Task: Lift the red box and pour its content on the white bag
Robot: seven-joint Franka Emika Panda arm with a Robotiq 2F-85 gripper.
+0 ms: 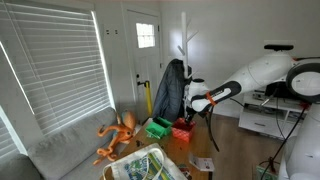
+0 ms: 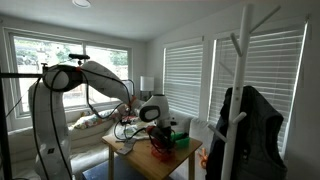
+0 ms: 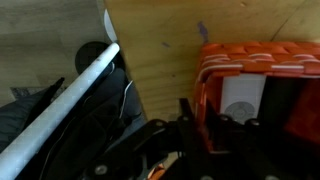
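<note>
The red box [image 3: 255,70] fills the right of the wrist view, open-topped, with a white item [image 3: 240,98] inside. My gripper [image 3: 200,115] has its two dark fingers either side of the box's left wall and looks shut on it. In both exterior views the red box [image 1: 183,130] [image 2: 160,145] is low at the wooden table, right under the gripper [image 1: 197,104] [image 2: 151,114]. The white patterned bag [image 1: 146,165] lies in the foreground of an exterior view, apart from the box.
A green box [image 1: 158,127] [image 2: 181,140] stands beside the red one. An orange toy [image 1: 117,136] lies near the bag. A white coat rack [image 1: 185,45] [image 2: 240,60] with a dark jacket [image 1: 172,88] stands close to the table. A white bar [image 3: 70,95] crosses the wrist view.
</note>
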